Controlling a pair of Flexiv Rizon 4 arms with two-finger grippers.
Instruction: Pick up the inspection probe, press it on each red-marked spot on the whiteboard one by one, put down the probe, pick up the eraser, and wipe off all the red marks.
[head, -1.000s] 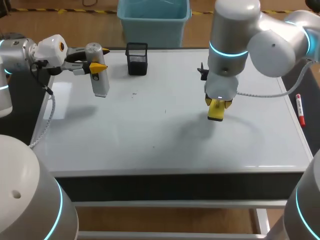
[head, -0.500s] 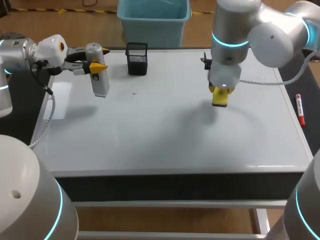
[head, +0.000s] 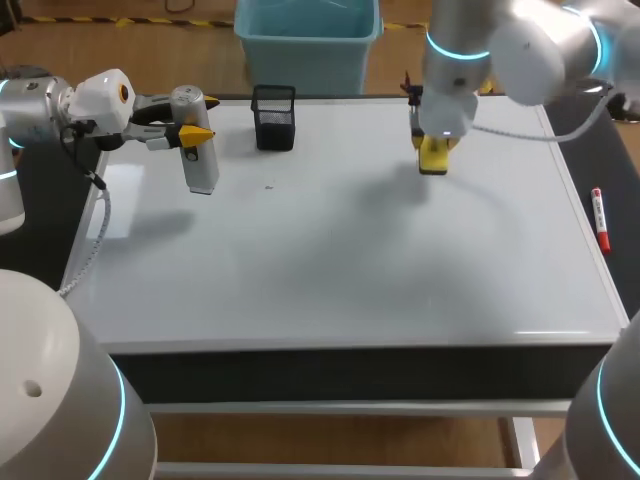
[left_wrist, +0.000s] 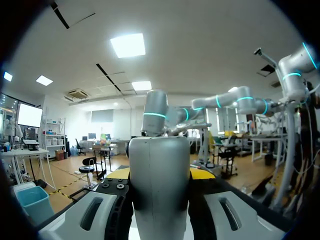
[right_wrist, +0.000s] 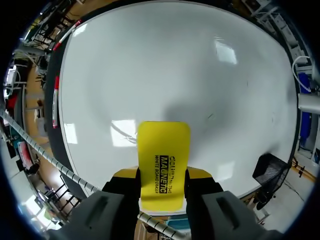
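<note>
— What is the biggest thing in front of you?

— The whiteboard (head: 330, 260), a smooth, glossy white sheet that fills the tabletop. A black mesh holder (head: 274, 118), small, square and open-topped, stands at its far edge, so I place everything by that.

— Where is the probe?

— Near the mesh holder, on my left of it, in my left gripper (head: 195, 130). The fingers are clamped on it from both sides. The probe (left_wrist: 159, 185) is a plain pale grey cylinder with a rounded top. Its skin is smooth and faintly shiny, and I see no label on the side facing my wrist. It hangs upright with its lower end over the whiteboard.

— And your other gripper?

— My right gripper (head: 433, 160) is well to my right of the mesh holder, near the same far edge. It grips the eraser (right_wrist: 163, 165) by its two long sides. The eraser is a flat bright yellow slab with rounded corners and a short block of black print on its face. Its shadow falls on the whiteboard a little apart from it.

— Anything smaller?

— A marker pen (head: 599, 220), white with red ends, far to my right of the mesh holder, on the dark strip beside the whiteboard.
</note>
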